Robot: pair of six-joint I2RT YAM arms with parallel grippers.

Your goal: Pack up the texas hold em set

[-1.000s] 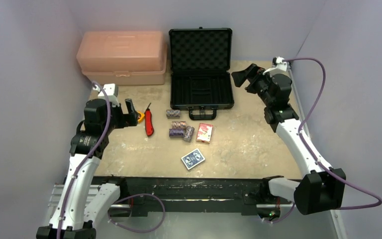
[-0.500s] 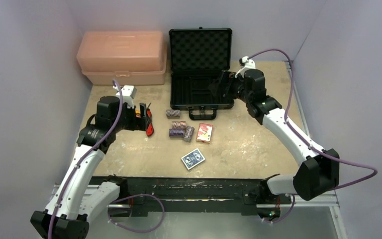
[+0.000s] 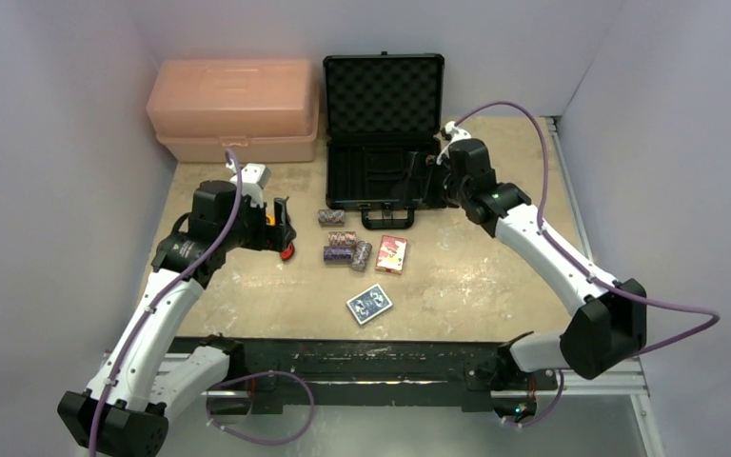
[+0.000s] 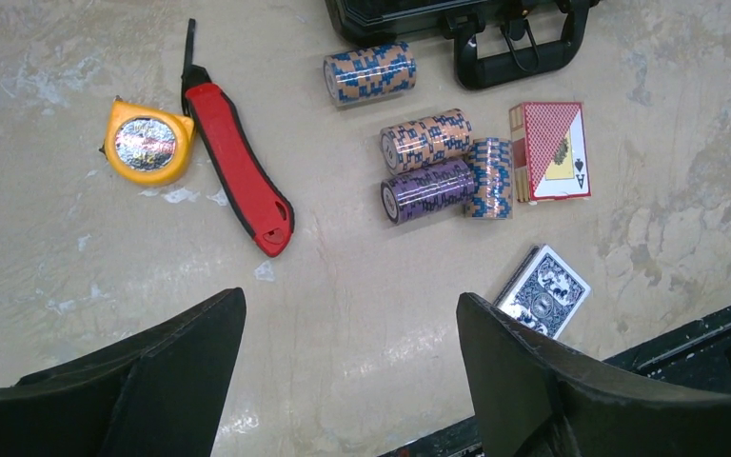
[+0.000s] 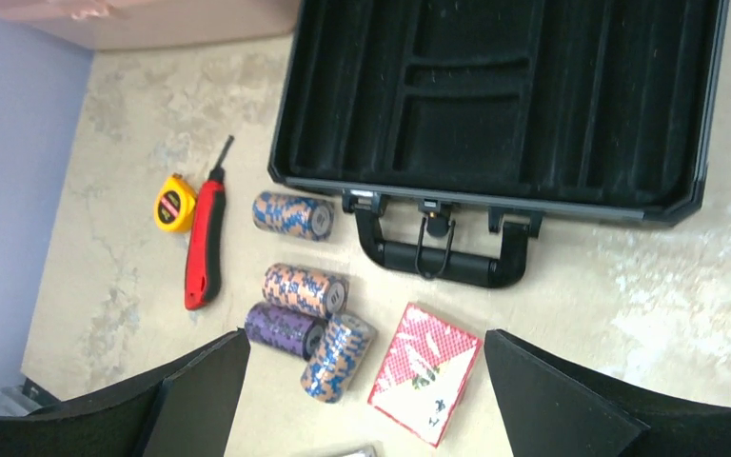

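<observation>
The black briefcase (image 3: 384, 143) lies open at the back, its foam tray (image 5: 504, 95) bare and its handle (image 5: 438, 257) toward me. In front of it lie several striped chip stacks (image 3: 343, 246) on their sides, a red card deck (image 3: 392, 254) and, nearer, a blue card deck (image 3: 369, 305). My left gripper (image 3: 281, 221) hovers open over the red knife, left of the chips (image 4: 428, 188), with only bare table between its fingers (image 4: 181, 371). My right gripper (image 3: 417, 173) hangs open above the case's front edge, looking down on the chips (image 5: 338, 355) and red deck (image 5: 426, 386).
A pink toolbox (image 3: 233, 109) stands shut at the back left, beside the briefcase. A red utility knife (image 4: 238, 176) and a yellow tape measure (image 4: 148, 145) lie left of the chips. Walls close in the left, back and right sides.
My right arm has swung left from the back right corner to above the briefcase's front edge. My left gripper has moved right, over the knife and tape measure, its jaws slightly narrower.
</observation>
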